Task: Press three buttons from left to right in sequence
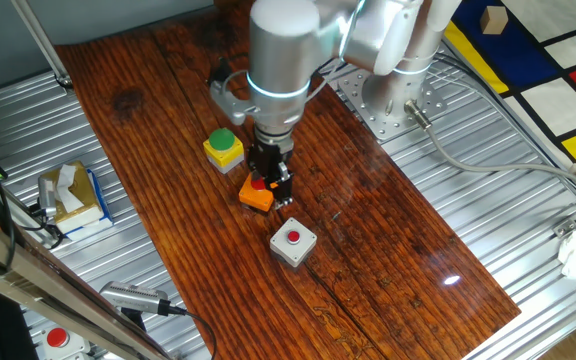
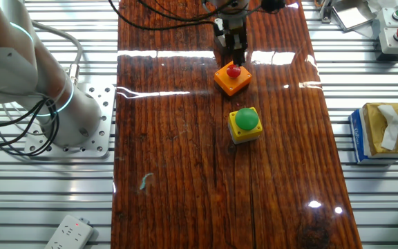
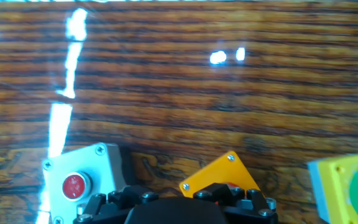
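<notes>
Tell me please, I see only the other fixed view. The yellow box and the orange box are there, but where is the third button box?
Observer: It is outside your frame. In one fixed view, a grey box with a red button stands on the table. It is past the orange box, on the side away from the yellow box.
Operator: Do the grey and orange boxes touch?
Observer: No, a strip of bare wood shows between them.
Operator: Does the hand view show the grey one?
Observer: Yes, at lower left, with its button in view.
</notes>
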### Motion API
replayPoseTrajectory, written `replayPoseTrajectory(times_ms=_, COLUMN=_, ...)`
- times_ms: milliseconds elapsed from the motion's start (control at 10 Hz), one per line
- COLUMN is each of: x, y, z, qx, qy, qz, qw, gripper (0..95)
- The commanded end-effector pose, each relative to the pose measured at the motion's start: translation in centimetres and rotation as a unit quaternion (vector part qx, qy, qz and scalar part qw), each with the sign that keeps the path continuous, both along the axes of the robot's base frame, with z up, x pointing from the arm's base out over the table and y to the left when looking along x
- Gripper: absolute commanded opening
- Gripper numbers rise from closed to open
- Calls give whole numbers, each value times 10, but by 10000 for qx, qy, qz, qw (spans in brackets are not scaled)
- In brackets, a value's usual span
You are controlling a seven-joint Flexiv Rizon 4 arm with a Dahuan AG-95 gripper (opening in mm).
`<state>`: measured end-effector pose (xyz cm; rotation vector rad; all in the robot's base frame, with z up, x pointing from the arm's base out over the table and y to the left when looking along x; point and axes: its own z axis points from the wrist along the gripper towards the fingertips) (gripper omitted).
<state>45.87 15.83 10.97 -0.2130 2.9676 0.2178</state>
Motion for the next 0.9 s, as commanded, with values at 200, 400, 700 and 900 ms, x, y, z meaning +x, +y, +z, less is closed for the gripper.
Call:
replayPoseTrajectory(times_ms=200, x=2, y=2, z=2, qx=-137, qy=-2, qz=-120, qw=9998, gripper=760)
replayPoseTrajectory(times_ms=400, x=6, y=10, z=9, qx=-189, qy=40, qz=-189, qw=9996, gripper=760)
replayPoseTrajectory(times_ms=700, x=12, y=25, z=16, qx=-184, qy=67, qz=-309, qw=9993, gripper=760)
replayPoseTrajectory(times_ms=900, x=17, y=39, z=17, qx=-187, qy=70, qz=-399, qw=9990, gripper=760)
